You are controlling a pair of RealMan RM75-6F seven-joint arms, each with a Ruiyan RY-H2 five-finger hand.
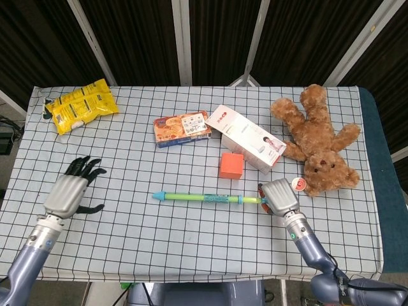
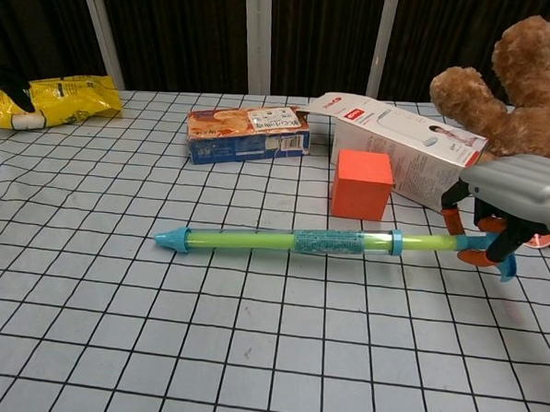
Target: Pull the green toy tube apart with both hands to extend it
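Note:
The green toy tube (image 1: 207,198) (image 2: 292,241) lies across the middle of the checked cloth, its blue tip pointing left. My right hand (image 1: 278,197) (image 2: 515,200) grips the blue handle at the tube's right end. My left hand (image 1: 71,189) hovers over the cloth well left of the tube's tip, fingers spread and holding nothing. In the chest view only dark fingertips (image 2: 5,78) of it show at the left edge.
An orange cube (image 1: 231,165) sits just behind the tube. Behind that are a white carton (image 1: 248,138), a snack box (image 1: 182,129) and a brown teddy bear (image 1: 319,140). A yellow chip bag (image 1: 80,105) lies at the far left corner.

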